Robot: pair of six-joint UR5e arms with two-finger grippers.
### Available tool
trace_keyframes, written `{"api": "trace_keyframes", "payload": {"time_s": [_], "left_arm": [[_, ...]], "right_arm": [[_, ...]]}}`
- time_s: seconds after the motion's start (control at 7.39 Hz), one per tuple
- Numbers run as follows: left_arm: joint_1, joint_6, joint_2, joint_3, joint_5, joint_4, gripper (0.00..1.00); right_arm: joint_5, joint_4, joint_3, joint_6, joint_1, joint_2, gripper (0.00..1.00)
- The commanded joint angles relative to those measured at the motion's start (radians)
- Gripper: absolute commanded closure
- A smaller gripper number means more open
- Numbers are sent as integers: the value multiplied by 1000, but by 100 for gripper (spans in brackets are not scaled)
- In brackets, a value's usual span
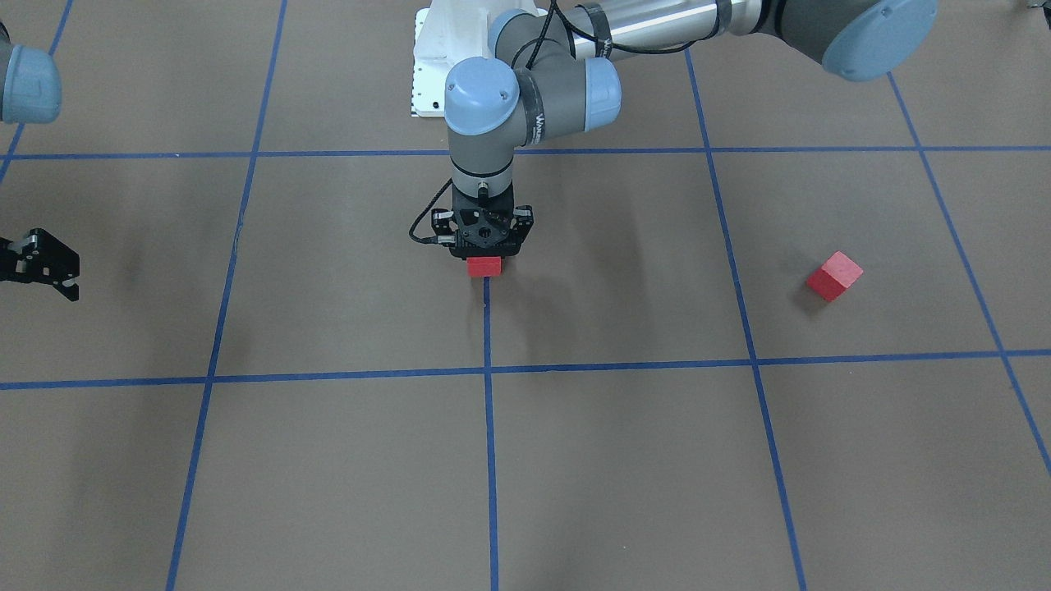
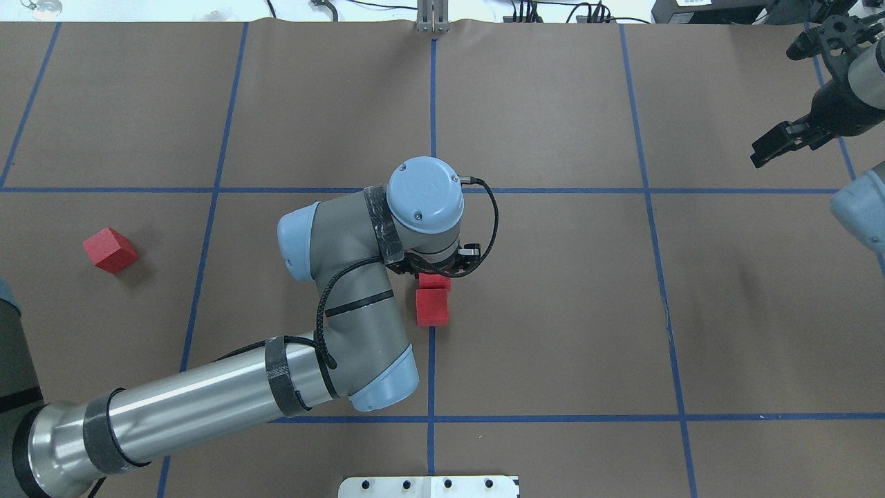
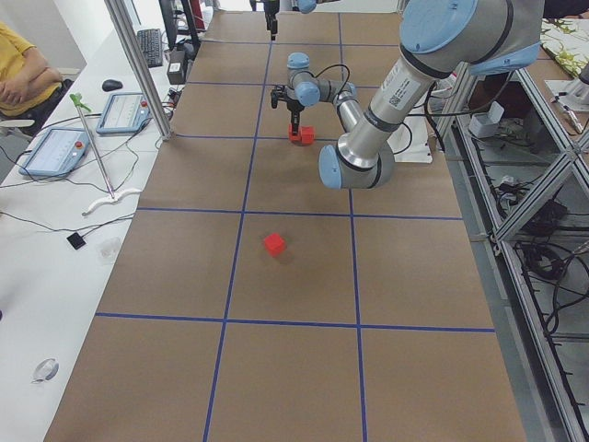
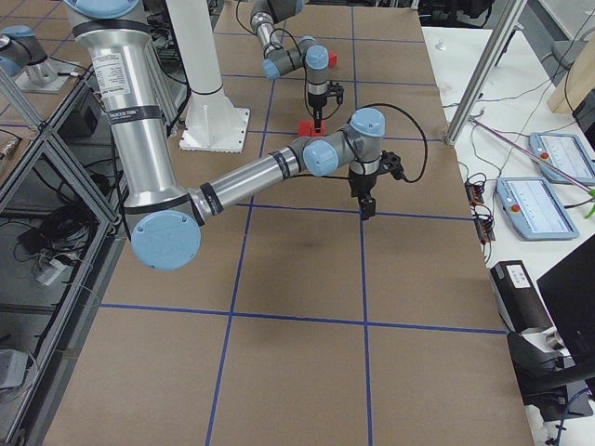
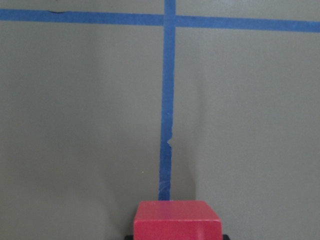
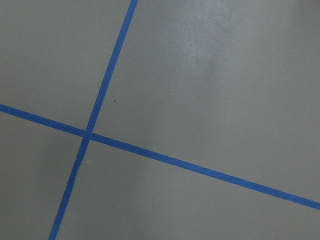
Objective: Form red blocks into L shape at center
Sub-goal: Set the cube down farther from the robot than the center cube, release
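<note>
Closest to the left wrist camera, the gripped red block (image 5: 177,219) is cut off by the lower edge of that view, so we see only its top and part of one side. Two dark slivers hug its lower corners; we read them as the fingertips (image 5: 129,236) of the left gripper (image 1: 484,256), clamped against the block from both sides, with the rest of each finger out of frame. From the front-facing camera the gripper body hides whatever lies behind this block; the second red block (image 2: 433,308) shows whole from overhead, where the wrist and its cable cover much of the gripped one. We cannot tell whether the gripped block rests on the brown table (image 2: 553,311) or hangs just above it.

From overhead the two blocks sit in a row on the centre line (image 2: 431,373), apparently touching, the second on the robot's side of the gripper and clear of its fingers. The third red block (image 2: 109,250) lies well apart on the robot's left, turned at an angle to the grid.

The right gripper (image 2: 759,158) hangs over the table's right end; its wrist camera shows only the table and crossing blue tape (image 6: 89,132), and we cannot tell whether its jaws stand apart or together.
</note>
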Motion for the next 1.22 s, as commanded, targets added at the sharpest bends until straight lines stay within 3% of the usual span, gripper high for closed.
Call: {"api": "trace_keyframes", "payload": {"time_s": [0.0,1.08], "left_arm": [[0,0,7,-1,0,-1,72],[25,-3,7,-4,43,-1,55]], "right_arm": [[0,0,-2,0,-2,0,1],[0,0,-2,0,-2,2,1]]}}
